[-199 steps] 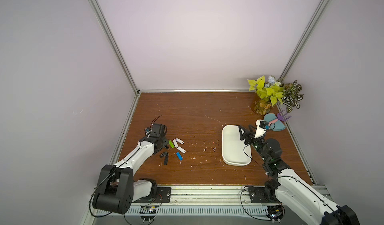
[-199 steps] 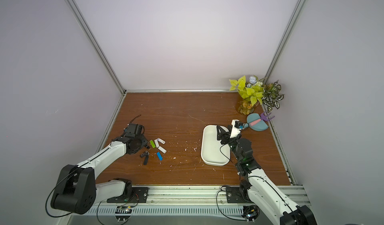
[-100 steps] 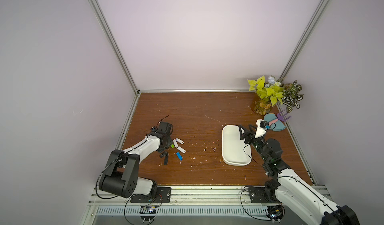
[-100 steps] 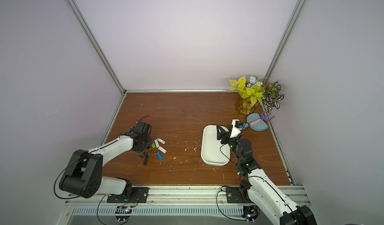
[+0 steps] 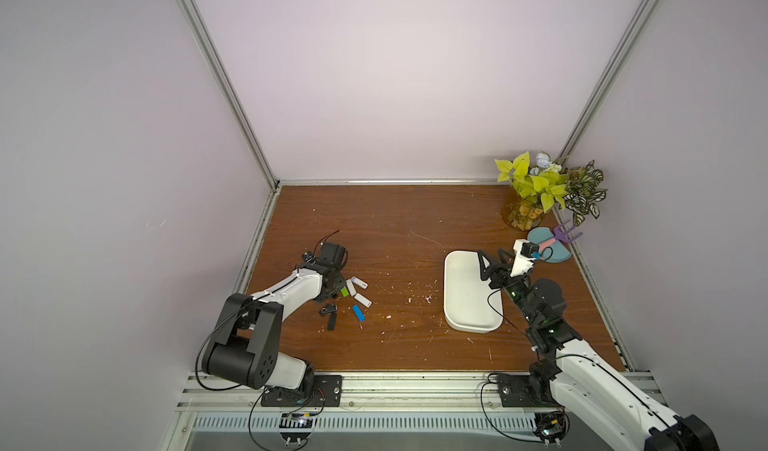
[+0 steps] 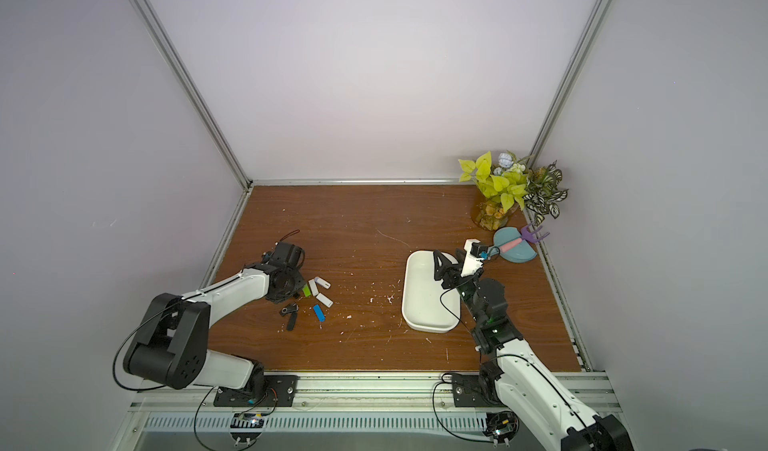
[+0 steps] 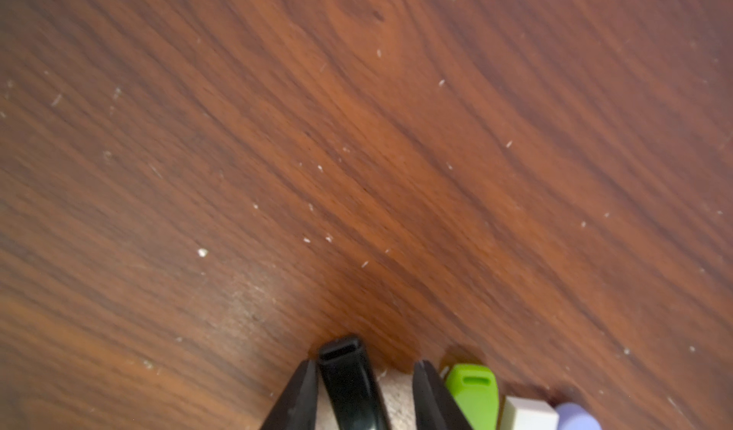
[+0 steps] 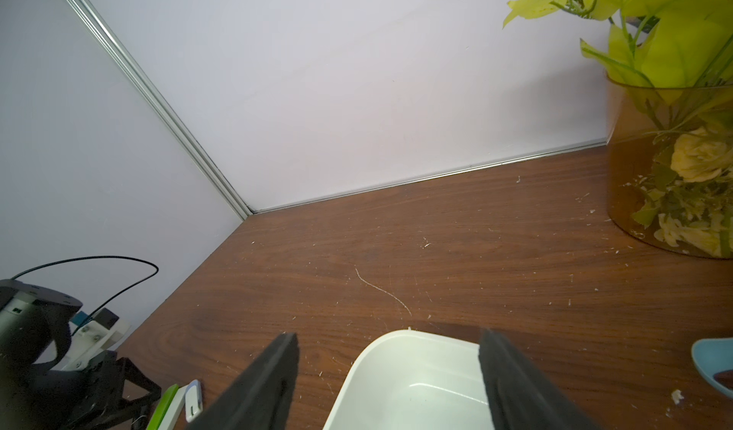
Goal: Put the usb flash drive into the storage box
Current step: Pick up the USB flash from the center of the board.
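The left gripper [image 7: 365, 362] is down at the wooden table [image 7: 357, 150]. Its two black fingers [image 7: 295, 398] stand partly apart with a black flash drive [image 7: 347, 380] between them. One finger lies against the drive's side and a narrow gap shows before the other, so the drive is bracketed, not pinched. Just outside that second finger lies a green drive [image 7: 474, 392], then a white drive [image 7: 527, 412], and a lilac-tipped piece at the picture's edge. In both top views the left wrist covers the fingertips and the black drive. Beside it on the table's left half lies the loose cluster: the green one [image 5: 344, 291], white ones [image 5: 363, 300], a blue drive [image 5: 358, 312] and two more black drives [image 5: 331, 323] nearer the front edge. The storage box [image 5: 465, 316] sits on the right half of the table, well apart from the cluster and from the bracketed drive. The right gripper [image 5: 494, 262] hangs over the box's far end with its fingers spread wide — in the right wrist view the box's rounded rim [image 8: 396, 339] shows between them. Behind it stand a vase of leaves [image 5: 521, 216] in the far right corner and a teal dustpan [image 5: 548, 253] with a small purple rake [image 5: 566, 232] lying on it.
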{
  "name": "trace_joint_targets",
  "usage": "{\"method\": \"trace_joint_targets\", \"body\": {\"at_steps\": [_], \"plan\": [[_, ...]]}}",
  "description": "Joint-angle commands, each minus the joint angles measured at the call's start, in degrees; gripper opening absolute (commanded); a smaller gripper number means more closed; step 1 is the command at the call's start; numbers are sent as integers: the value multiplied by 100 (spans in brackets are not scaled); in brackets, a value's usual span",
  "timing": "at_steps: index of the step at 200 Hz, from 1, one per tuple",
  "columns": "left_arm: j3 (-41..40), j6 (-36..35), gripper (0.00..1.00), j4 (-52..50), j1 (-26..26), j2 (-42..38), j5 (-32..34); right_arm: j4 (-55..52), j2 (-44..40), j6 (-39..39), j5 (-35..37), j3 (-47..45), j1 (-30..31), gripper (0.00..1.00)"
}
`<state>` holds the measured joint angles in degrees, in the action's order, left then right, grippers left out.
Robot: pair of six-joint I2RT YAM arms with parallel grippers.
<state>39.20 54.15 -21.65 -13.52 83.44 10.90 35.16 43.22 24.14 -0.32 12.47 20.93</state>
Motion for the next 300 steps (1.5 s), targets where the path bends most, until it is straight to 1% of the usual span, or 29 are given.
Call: {"method": "trace_joint_targets", "body": {"at_steps": [1, 9, 28, 55, 83, 91, 131, 161, 172, 182, 200, 228, 246, 267, 285, 292, 300], "plan": [[-126, -203, 31, -218, -46, 394, -145, 351, -77, 69, 23, -10, 17, 78], [-99, -244, 24, -216, -47, 475, -179, 344, -77, 69, 34, -21, 17, 79], [-41, -312, 18, -220, -55, 657, -217, 350, -55, 65, 36, -23, 20, 79], [-53, -359, 15, -213, -72, 725, -199, 365, -60, 86, 37, -34, 17, 79], [58, -479, 4, -225, -72, 539, -184, 395, -51, 95, 27, -34, 18, 79], [117, -513, 3, -226, -76, 431, -203, 395, -51, 94, 32, -39, 17, 79], [346, -660, 2, -267, -88, -248, -449, 375, -74, 89, 87, -51, 17, 79], [563, -761, 2, -399, -339, -845, -578, 335, -77, 89, 142, -34, 23, 79], [652, -792, 2, -393, -535, -1063, -645, 296, -98, 83, 204, -25, 17, 79], [795, -790, 2, -376, -838, -1173, -633, 230, -114, 103, 318, -24, 17, 79], [1238, -767, 2, -358, -1622, -1098, -603, 96, -135, 120, 575, -25, 17, 80], [2320, -835, 1, -300, -2989, -277, -415, -182, -164, 77, 1003, 25, -5, 83], [3148, -941, 1, -213, -3633, 520, -366, -361, -238, 110, 1396, 19, -35, 85], [3950, -1079, 0, 6, -4004, 1466, -701, -680, -397, 233, 1811, 27, -150, 86], [4505, -1155, 0, 115, -4187, 2169, -840, -986, -566, 388, 2094, 18, -303, 86], [4780, -1169, 0, 216, -4232, 2390, -945, -1109, -618, 488, 2215, 27, -370, 86], [4915, -1170, 0, 399, -4271, 2614, -1120, -1236, -667, 601, 2350, 31, -438, 86]]}}
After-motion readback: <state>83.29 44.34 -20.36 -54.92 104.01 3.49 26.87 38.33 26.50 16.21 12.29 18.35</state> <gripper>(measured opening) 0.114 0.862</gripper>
